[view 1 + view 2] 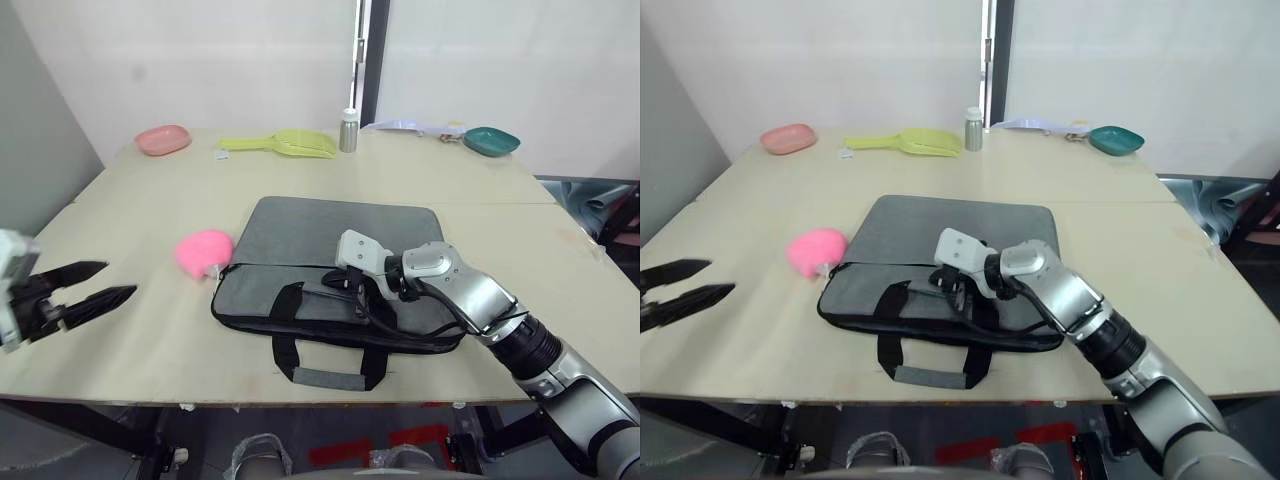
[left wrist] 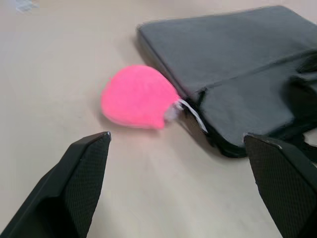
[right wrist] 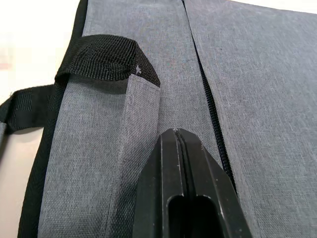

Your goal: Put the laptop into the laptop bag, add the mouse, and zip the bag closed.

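From the head views the grey laptop bag (image 1: pixel 335 275) lies flat mid-bench with the right claw (image 1: pixel 345 283) down on its front panel by the handles, so I judge this the zipping step, and the next move calls for finding the zip pull. The left wrist view shows the left claw (image 2: pixel 181 173) spread wide, holding nothing, near a pink plush toy (image 2: pixel 138 96) at the bag's corner. The right wrist view shows its fingers (image 3: pixel 185 188) pressed together just beside the dark zip line (image 3: pixel 210 106).

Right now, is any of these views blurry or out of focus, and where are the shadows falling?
In the left wrist view the pink plush toy and laptop bag look soft and smeared. In the right wrist view the bag's weave is sharp beyond the right gripper and its shut fingers. In the left eye view light is even, with faint shadow under the bag's near edge.
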Robot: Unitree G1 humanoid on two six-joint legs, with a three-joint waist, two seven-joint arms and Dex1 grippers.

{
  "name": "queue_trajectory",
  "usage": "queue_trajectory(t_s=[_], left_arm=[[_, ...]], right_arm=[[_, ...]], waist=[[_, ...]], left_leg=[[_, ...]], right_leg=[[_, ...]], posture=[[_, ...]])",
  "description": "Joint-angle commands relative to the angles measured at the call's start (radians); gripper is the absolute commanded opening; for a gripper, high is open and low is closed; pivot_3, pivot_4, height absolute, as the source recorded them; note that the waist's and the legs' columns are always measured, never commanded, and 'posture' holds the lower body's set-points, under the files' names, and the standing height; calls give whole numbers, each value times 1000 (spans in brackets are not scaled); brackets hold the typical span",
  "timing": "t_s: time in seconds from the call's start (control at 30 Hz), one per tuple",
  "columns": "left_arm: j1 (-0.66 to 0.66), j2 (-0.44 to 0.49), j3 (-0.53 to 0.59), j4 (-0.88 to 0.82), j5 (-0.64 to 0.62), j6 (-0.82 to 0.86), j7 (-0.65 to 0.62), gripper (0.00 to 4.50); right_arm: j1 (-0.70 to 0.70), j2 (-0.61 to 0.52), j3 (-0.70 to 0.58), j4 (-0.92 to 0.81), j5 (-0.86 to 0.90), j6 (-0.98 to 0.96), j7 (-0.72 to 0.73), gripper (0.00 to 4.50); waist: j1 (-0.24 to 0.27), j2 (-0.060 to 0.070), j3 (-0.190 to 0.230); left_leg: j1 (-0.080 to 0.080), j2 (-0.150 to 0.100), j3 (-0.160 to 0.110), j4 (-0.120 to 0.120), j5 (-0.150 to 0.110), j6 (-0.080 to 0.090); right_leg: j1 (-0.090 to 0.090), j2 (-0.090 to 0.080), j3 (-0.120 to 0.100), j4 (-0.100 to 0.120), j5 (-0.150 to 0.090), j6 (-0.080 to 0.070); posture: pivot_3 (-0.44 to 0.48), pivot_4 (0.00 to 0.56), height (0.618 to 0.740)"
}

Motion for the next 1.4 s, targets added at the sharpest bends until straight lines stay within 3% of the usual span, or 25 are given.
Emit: queue_trajectory(t_s=[0.03, 0.33, 0.53, 0.8, 1.07, 1.4], left_arm=[[-109, 5, -137, 102, 68, -112, 0, 4500], [-648, -38, -473, 679, 263, -245, -35, 4500], [-853, -105, -576, 894, 341, -325, -90, 4500], [-933, -120, -608, 995, 376, -366, -160, 4500], [-931, -121, -635, 1095, 452, -452, -99, 4500], [-951, -161, -622, 1137, 445, -472, -74, 4500]], right_arm=[[64, 2, 28, 12, -19, 63, 5, 29], [152, 8, -4, -104, -21, 157, -53, 29], [152, 0, -25, -110, -42, 204, -98, 29], [147, -46, 40, -76, -118, 279, -138, 29], [143, -27, 30, -90, -104, 291, -140, 29], [154, -33, 24, -126, -92, 305, -137, 29]], waist=[[1, -4, -4], [16, -10, -9], [16, -13, -12], [25, -12, -11], [34, -11, -11], [35, -8, -8]], left_leg=[[0, 0, -1, 2, 0, 0], [-2, 0, -4, 10, 0, 0], [-2, -1, -4, 10, 0, -2], [-3, -1, -5, 10, 0, -2], [-2, -2, -7, 10, 0, -3], [-3, -2, -7, 9, 0, -3]], right_leg=[[0, 0, 0, 2, 0, 0], [1, 0, -1, 7, 0, 0], [1, -1, -1, 7, 0, 0], [1, -1, -2, 6, 0, 0], [2, -2, -2, 8, 1, 0], [1, -2, -2, 7, 1, 0]], posture=[[0, 150, 740], [0, 150, 740], [0, 150, 740], [0, 150, 740], [0, 150, 740], [0, 150, 740]])
